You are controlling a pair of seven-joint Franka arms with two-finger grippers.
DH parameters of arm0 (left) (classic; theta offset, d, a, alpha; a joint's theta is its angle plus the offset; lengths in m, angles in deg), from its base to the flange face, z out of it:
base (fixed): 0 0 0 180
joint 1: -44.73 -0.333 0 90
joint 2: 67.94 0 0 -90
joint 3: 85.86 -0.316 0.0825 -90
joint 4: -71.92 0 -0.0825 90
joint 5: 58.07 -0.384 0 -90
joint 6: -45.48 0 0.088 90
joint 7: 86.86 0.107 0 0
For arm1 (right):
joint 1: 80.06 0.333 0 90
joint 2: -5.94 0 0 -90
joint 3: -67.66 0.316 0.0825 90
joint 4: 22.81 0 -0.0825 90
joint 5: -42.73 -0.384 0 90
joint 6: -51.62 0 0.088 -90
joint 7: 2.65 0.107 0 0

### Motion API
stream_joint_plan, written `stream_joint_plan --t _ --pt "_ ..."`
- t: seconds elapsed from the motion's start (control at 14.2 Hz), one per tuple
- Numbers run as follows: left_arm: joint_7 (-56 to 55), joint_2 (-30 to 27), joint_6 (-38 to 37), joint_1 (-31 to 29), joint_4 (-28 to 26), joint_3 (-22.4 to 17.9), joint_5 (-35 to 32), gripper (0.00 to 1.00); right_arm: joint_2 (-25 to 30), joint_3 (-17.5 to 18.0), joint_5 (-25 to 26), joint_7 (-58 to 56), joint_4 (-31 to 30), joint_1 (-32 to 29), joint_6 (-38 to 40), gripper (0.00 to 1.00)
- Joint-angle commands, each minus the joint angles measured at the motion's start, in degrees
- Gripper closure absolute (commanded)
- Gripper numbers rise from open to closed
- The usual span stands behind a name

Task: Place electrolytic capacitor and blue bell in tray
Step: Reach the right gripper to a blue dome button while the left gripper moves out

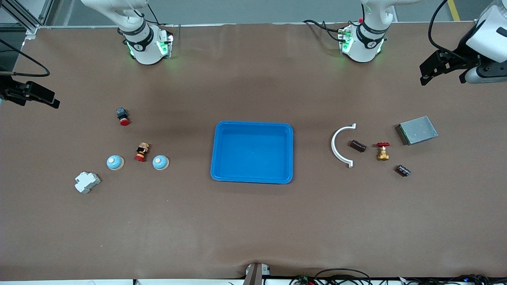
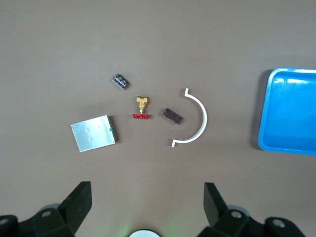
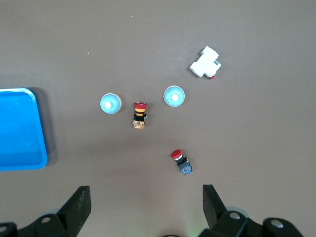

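The blue tray (image 1: 252,152) is sitting empty at the centre of the front view, so no part of the task is done yet and the work appears to be only beginning. Two blue bells are lying in the left-centre of that view: one bell (image 1: 160,162) closer to the tray, the other bell (image 1: 115,162) farther toward the right arm's end of the table, with a small red-capped figure (image 1: 141,152) between them. Above them in the frame a red pushbutton (image 1: 123,117) is resting, and a white circuit breaker (image 1: 86,182) is lying lower, nearer the camera.

In the right-centre of the front view, two dark capacitors are waiting: one capacitor (image 1: 403,170) nearer the camera, the other capacitor (image 1: 357,145) just beside a white curved clip (image 1: 341,145). A brass valve with a red handle (image 1: 382,151) is standing between them, and a grey metal box (image 1: 418,130) is lying above it in the frame.

The left gripper (image 2: 146,210) is hovering high over the capacitor cluster with its jaws spread wide and nothing in them. The right gripper (image 3: 145,210) is hovering over the bell cluster, equally wide and empty.

The next move probably calls for each arm to be lowering straight onto its chosen part, the right onto a bell and the left onto a capacitor, while avoiding the close neighbours.
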Motion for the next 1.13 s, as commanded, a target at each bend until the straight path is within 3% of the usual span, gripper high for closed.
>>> stream_joint_plan --t 0.0,0.49,0.78,1.06 --pt "0.2 0.8 0.1 0.1 1.2 0.1 0.7 0.00 -0.3 0.1 0.8 0.1 0.8 0.3 0.7 0.00" --pt "0.0 3.8 0.2 -0.3 3.7 0.0 0.5 0.00 -0.6 0.1 0.5 0.2 0.4 0.3 0.1 0.00" --pt "-0.5 5.8 0.8 -0.2 3.7 0.0 -0.1 0.00 -1.4 0.1 -0.3 0.9 -6.5 2.5 -7.5 0.00" --pt "-0.8 7.6 2.2 -0.7 3.5 -0.6 -0.2 0.00 -7.0 0.1 -1.6 1.1 -6.6 3.4 -12.6 0.00"
